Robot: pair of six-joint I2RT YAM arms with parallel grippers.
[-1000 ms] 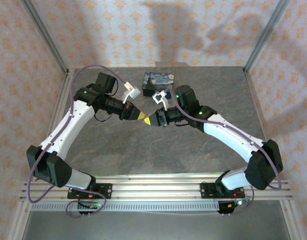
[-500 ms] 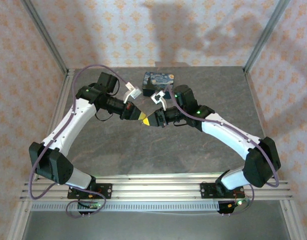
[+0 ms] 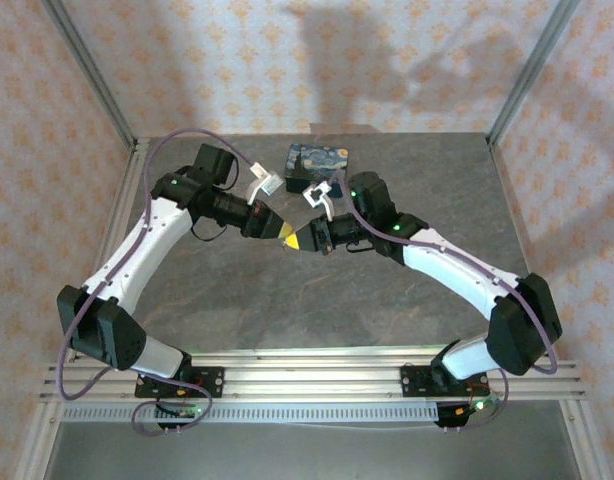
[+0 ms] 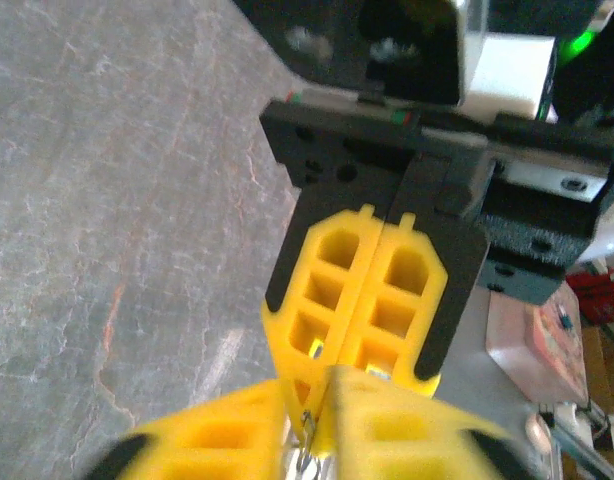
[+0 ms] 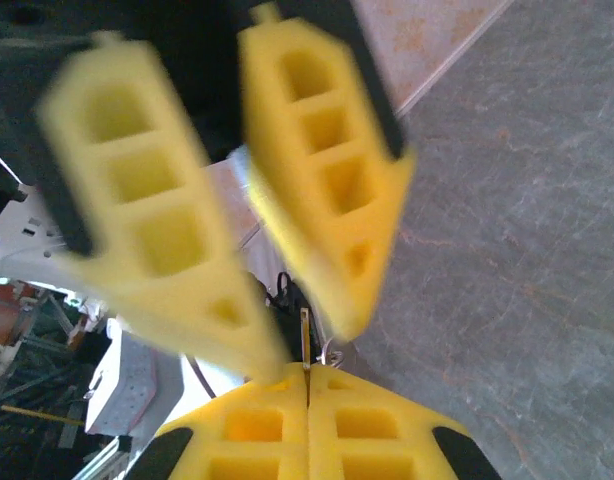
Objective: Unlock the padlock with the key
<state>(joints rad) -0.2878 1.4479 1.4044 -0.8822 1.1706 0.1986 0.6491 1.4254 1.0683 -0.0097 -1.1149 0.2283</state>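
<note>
Grey, stone-veined tabletop [image 3: 237, 300] fills the cell. An aluminium rail [image 3: 307, 372] at its near edge carries both arm bases. From there the two white arms lean inward and meet nose to nose over the middle of the table.

The right gripper [image 3: 300, 240] has its yellow fingers [image 5: 247, 430] pressed flat together. A thin metal blade, apparently the key [image 5: 305, 340], stands out of the seam at their tips. The left gripper [image 3: 284, 236] points straight at it. Its fingers [image 5: 327, 170] are blurred and slightly apart, and the blade reaches into the gap between them.

I cannot tell where the padlock is. Beyond the grippers, near the far edge, lies a blue-and-yellow swirl-painted box [image 3: 319, 160], apart from both. Peach patterned wallpaper [image 3: 237, 60] backs the cell.
</note>
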